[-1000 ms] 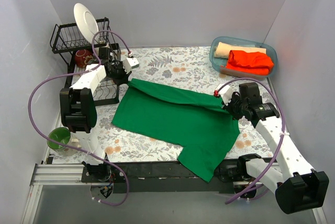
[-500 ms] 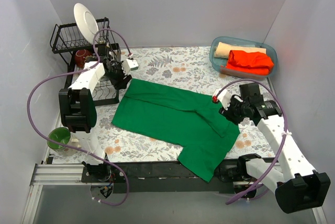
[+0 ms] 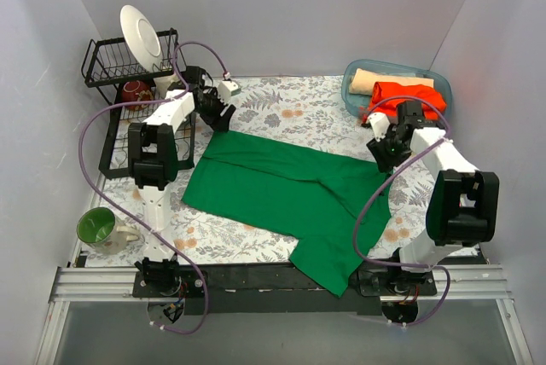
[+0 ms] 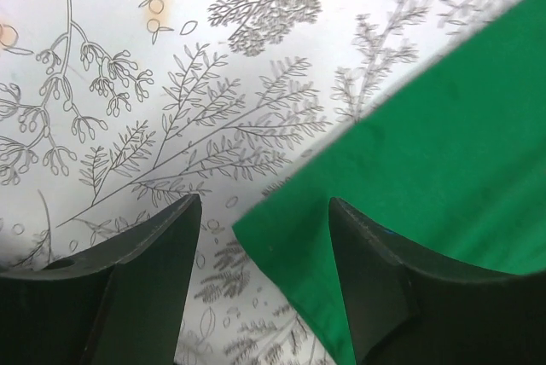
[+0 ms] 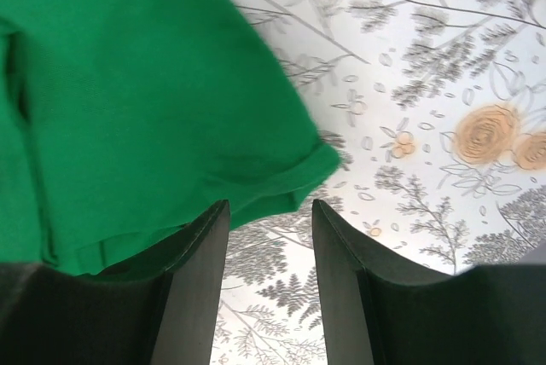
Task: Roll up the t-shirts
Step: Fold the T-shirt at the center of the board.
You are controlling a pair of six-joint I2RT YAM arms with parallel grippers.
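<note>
Left gripper [image 4: 260, 207] and right gripper [image 5: 269, 207] hang spread and empty over the far corners of the green t-shirt [image 3: 281, 194], flat on the table [image 3: 290, 101], so a shallow pinch could catch one layer and skew the roll

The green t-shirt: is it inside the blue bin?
No, the green t-shirt lies spread on the table, while the blue bin holds only an orange-red one and a tan one.

Green t-shirt [image 3: 290, 194] spread on the table [image 3: 290, 105], far edge folded over, near end draping off the edge, orange-red t-shirt [image 3: 408, 99] bundled beside rolled tan t-shirt [image 3: 375, 80] in a bin [image 3: 346, 85].
</note>
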